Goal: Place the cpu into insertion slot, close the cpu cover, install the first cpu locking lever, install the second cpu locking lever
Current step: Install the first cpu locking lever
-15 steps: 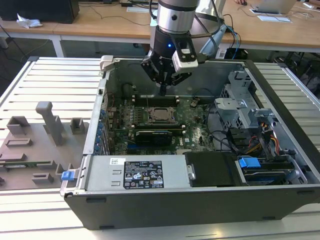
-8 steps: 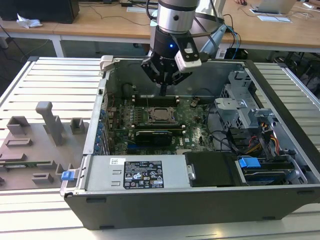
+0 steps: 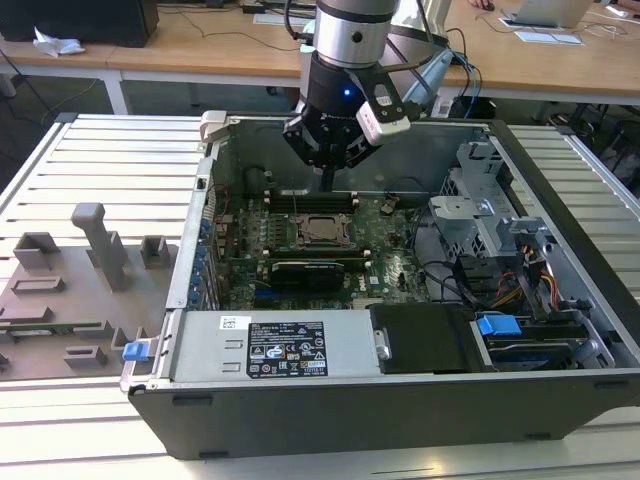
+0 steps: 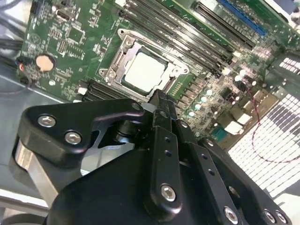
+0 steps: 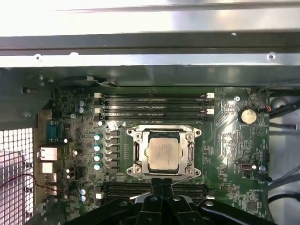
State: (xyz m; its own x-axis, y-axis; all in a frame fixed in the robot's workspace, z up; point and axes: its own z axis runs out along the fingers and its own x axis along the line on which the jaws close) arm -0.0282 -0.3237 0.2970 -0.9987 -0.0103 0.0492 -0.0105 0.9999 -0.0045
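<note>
Gripper (image 5: 161,183) narrow, fingers pressed together (holding nothing), poised over the green board (image 5: 225,140), near the cpu cover (image 5: 190,151) lying flat around the seated cpu (image 5: 164,151)

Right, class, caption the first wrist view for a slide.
Gripper hovers beside the seated cpu, cpu cover flat around it.

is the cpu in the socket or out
In: the cpu sits flat inside the insertion slot, ringed by the silvery cpu cover.

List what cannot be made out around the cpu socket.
- First wrist view: detail too fine to tell whether the cpu cover is latched down.
- Second wrist view: the gripper hides the cover's near edge.
- Exterior view: the cpu is too small to judge its seating.
</note>
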